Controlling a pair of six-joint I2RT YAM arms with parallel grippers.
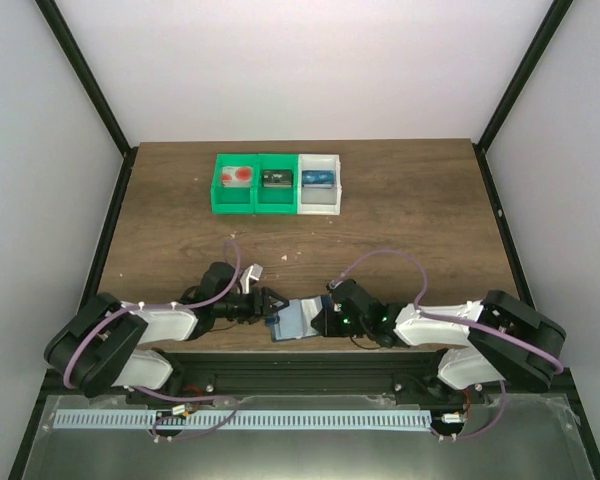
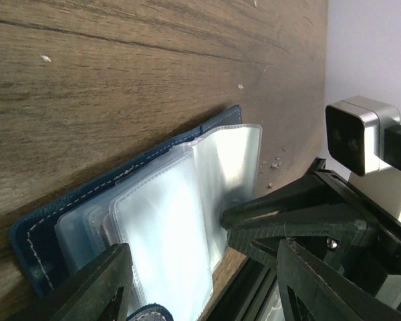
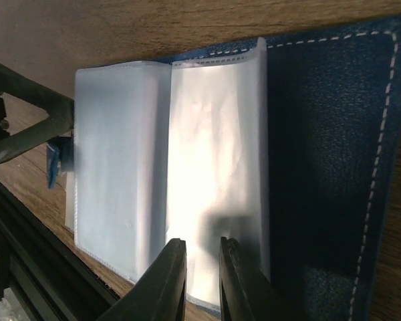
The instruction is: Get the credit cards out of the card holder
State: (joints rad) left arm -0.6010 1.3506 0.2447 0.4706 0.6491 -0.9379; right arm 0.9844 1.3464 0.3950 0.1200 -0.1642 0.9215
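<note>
The dark blue card holder lies open near the table's front edge, between both grippers. Its clear sleeves fan out over the blue cover; glare hides whether cards sit inside. My left gripper is open, its fingers straddling the sleeve stack, one tip against the sleeves' edge. My right gripper hovers over a sleeve beside the cover, jaws a narrow gap apart with nothing between. A whitish credit card with red marks lies in the green bin.
At the back stand a green bin and a white bin; a black item and a blue item lie in them. A black rail runs just past the holder's near side.
</note>
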